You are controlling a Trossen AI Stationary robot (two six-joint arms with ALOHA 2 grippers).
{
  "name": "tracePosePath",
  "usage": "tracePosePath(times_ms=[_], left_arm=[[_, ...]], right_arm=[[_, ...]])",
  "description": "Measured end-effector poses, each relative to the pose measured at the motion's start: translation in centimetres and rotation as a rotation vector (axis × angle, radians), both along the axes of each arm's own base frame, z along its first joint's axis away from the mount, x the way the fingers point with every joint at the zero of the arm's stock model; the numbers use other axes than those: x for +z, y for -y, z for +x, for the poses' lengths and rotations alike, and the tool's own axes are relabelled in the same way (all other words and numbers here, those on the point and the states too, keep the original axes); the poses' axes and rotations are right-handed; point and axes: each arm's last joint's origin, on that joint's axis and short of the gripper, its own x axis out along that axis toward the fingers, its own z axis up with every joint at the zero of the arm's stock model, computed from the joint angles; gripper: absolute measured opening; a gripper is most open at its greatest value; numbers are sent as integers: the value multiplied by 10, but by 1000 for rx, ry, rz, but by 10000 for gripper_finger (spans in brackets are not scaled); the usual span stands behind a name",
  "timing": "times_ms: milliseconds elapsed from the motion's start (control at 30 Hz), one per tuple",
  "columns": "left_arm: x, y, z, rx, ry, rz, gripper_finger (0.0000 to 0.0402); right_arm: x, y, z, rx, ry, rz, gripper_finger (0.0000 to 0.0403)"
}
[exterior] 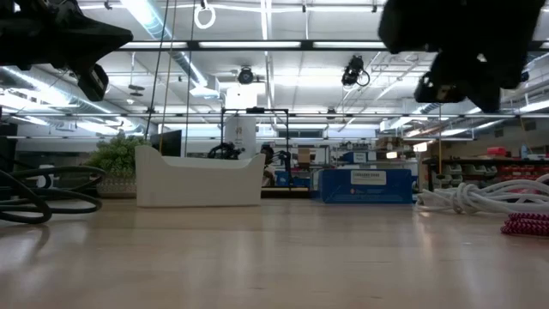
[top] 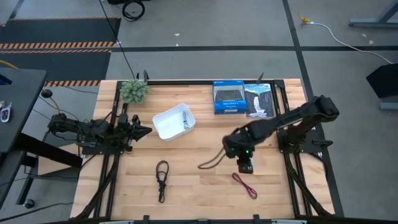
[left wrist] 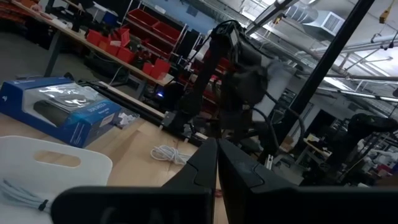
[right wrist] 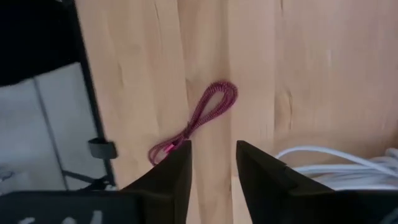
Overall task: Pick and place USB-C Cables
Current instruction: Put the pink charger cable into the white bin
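Observation:
My right gripper (right wrist: 212, 168) is open and hangs above the table near its right front, touching nothing. The dark red cable (right wrist: 198, 121) lies flat on the wood just ahead of its fingertips and shows in the high view (top: 244, 185). The white cable (right wrist: 348, 167) lies bundled beside it. The black cable (top: 161, 179) lies toward the near edge, left of centre. The grey-blue cable (left wrist: 25, 194) rests inside the white bin (top: 166, 124). My left gripper (top: 143, 130) is shut and waits raised beside the bin's left side.
Two blue-and-black retail boxes (top: 228, 98) lie at the far edge, right of centre. A green plant ball (top: 134, 91) sits at the far left corner. A dark frame rail (right wrist: 93, 124) runs along the right side. Bare wood lies between the black and dark red cables.

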Motion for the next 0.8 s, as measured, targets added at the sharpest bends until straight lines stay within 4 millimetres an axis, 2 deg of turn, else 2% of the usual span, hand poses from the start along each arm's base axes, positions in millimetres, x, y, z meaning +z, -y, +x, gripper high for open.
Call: tracePosePath(times_ms=[167, 400, 533, 800], left_arm=[[0, 0, 0, -4, 1, -23, 21], [-1, -1, 0, 12, -2, -38, 21], [-1, -1, 0, -2, 4, -127, 21], [-1, 0, 0, -3, -1, -133, 21]], right_arm=[[-15, -28, -13, 44, 31, -96, 173], [-29, -57, -24, -23, 147, -227, 213], [-35, -70, -31, -70, 218, -279, 219], [-48, -84, -44, -118, 373, -415, 217]])
